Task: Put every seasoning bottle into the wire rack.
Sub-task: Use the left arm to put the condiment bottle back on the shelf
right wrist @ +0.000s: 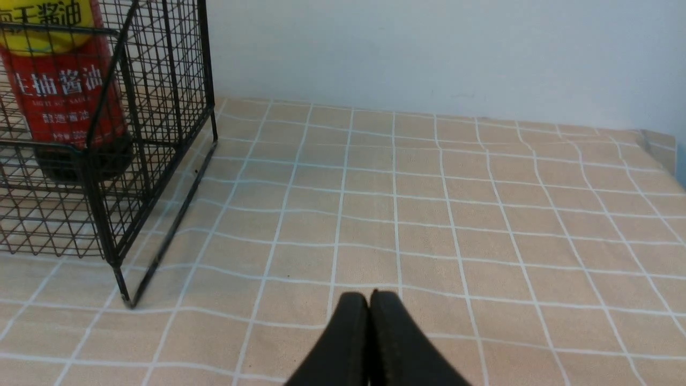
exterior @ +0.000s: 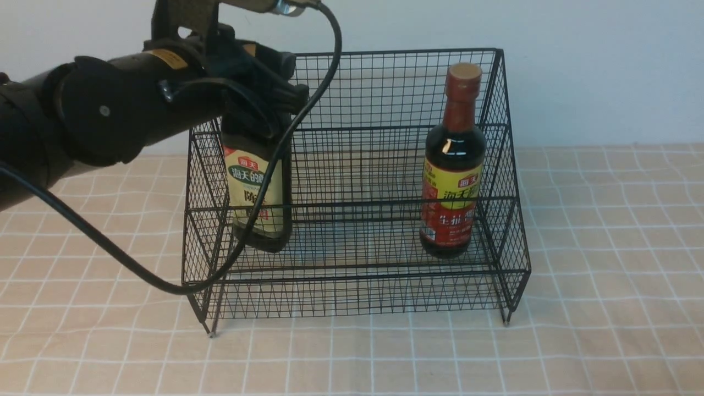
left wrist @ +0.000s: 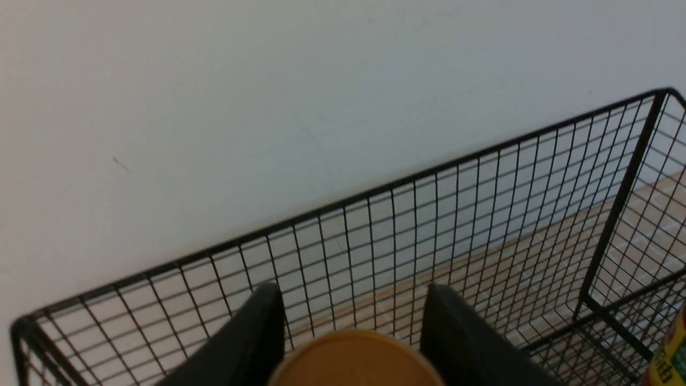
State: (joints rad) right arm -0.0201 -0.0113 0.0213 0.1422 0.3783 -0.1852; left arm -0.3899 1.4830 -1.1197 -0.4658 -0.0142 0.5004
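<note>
Your left gripper (exterior: 258,110) is clamped around the neck of the squarish bottle (exterior: 258,192) in the upper left of the front frame. The bottle hangs nearly upright inside the left end of the wire rack (exterior: 385,52), with its base down at the lower tier. You cannot tell from here whether it rests on the mesh. Right of centre, the round bottle (exterior: 454,165) stands upright on the same tier at the rack's right end, well apart from the squarish one. A black cable (exterior: 165,283) loops from the arm down across the rack's front left corner.

From the left wrist, you see the two dark fingers (left wrist: 252,338) on either side of the gold cap (left wrist: 353,359). The rack's back mesh and the pale wall (left wrist: 214,107) lie beyond them.

From the right wrist, your right gripper (right wrist: 368,296) has its jaws pressed together with nothing between them, over the checked cloth (right wrist: 482,214). It is outside the rack, apart from the rack's corner foot. The round bottle's red and yellow label shows through the mesh.
</note>
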